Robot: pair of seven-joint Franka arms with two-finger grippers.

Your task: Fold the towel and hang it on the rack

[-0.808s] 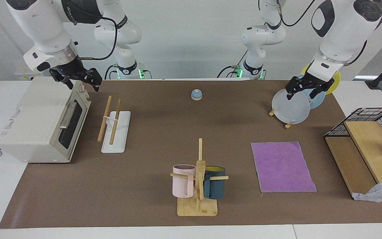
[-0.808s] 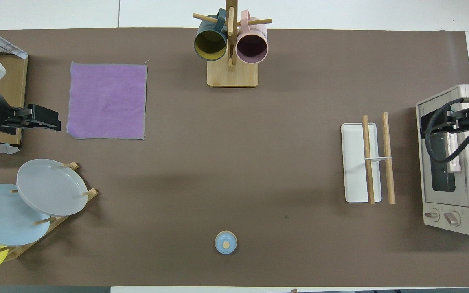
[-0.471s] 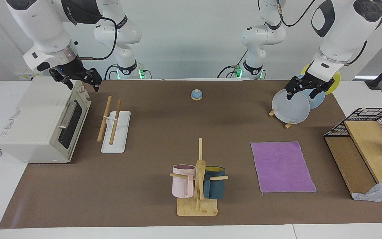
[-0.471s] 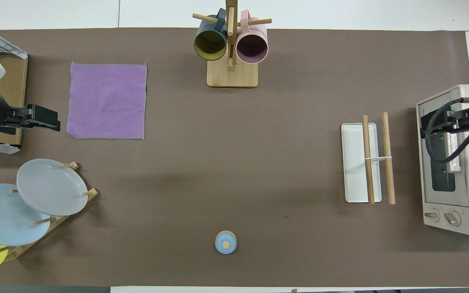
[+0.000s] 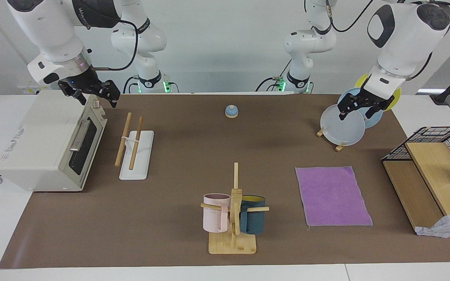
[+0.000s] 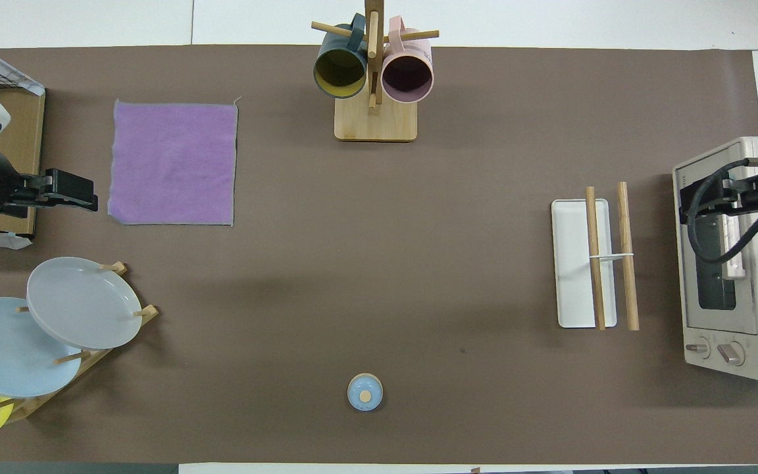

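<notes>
On the table: 1 towel (image 5: pixel 332 196), 1 rack (image 5: pixel 134 147), 2 mugs (image 5: pixel 234 217), 3 plates (image 6: pixel 43 329).

Toaster oven (image 5: pixel 49 144), mug tree (image 5: pixel 233 212) with two mugs, plate stand with plates (image 5: pixel 344 125), small blue bell (image 5: pixel 231 111), wire basket (image 5: pixel 440 142)

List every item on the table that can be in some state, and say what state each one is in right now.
towel: spread flat, unfolded, purple face up
rack: rods bare
toaster oven: door shut
pink mug: hung on the mug tree
dark blue mug: hung on the mug tree
plates: standing in the plate stand
left gripper: open, raised, holding nothing
right gripper: open, over the toaster oven
</notes>
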